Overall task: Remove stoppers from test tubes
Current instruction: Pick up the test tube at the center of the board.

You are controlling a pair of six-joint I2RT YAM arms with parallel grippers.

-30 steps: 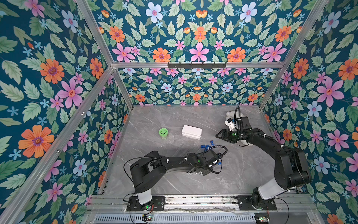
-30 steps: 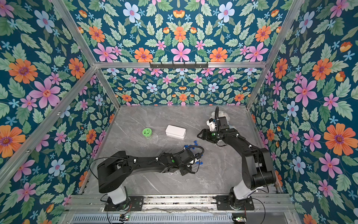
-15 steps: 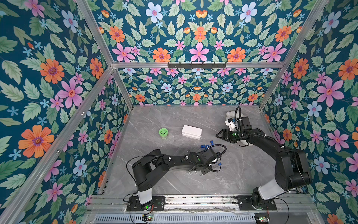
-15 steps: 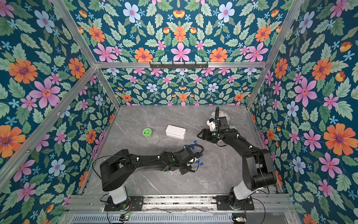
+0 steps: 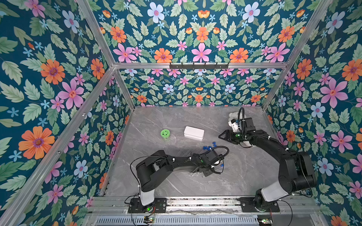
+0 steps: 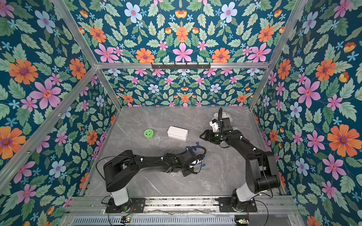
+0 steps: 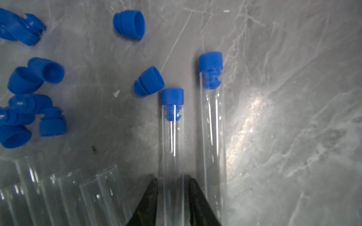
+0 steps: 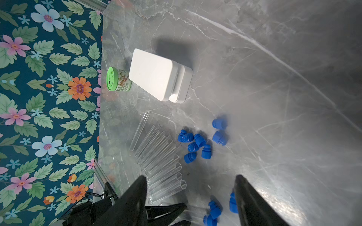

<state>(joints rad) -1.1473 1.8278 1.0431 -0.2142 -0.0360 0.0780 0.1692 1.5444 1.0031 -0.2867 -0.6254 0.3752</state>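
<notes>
Two test tubes (image 7: pixel 213 137) keep stoppers (image 7: pixel 210 60), lying side by side on desk (image 7: pixel 293 97). Left end effector (image 7: pixel 172 185) has narrowed round one tube; firm pinch not confirmable. Right end effector (image 8: pixel 191 182) spread, empty. Next stopper pull looks imminent; task near end.

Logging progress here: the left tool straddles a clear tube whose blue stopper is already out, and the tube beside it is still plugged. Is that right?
Not quite. The left wrist view shows the clear tube that the left tool straddles with its blue stopper seated in its mouth, not out. The tube beside it is plugged, as you said.
</notes>
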